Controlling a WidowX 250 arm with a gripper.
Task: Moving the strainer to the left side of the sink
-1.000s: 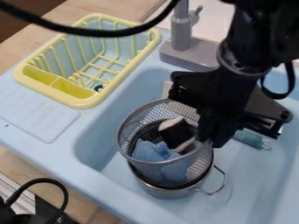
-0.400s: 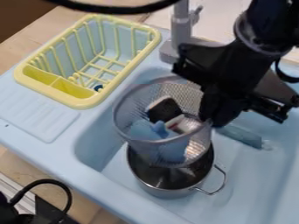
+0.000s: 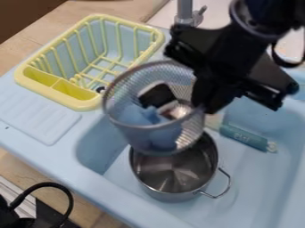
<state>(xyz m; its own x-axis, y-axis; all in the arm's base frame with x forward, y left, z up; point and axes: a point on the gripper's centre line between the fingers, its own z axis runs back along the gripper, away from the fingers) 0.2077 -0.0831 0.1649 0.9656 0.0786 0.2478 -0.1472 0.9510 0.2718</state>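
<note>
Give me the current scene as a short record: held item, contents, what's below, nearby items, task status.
held: strainer, by its rim, in the gripper
contents: blue item, black-and-white item
below: metal pot in the sink, wire handle out to image right
nearby: teal item in the sink, image right of the strainer; yellow dish rack, image left
status: strainer raised, not yet set down

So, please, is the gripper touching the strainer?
Touching: the camera view shows the gripper at the rim of the strainer, which hangs from it over the pot.
</note>
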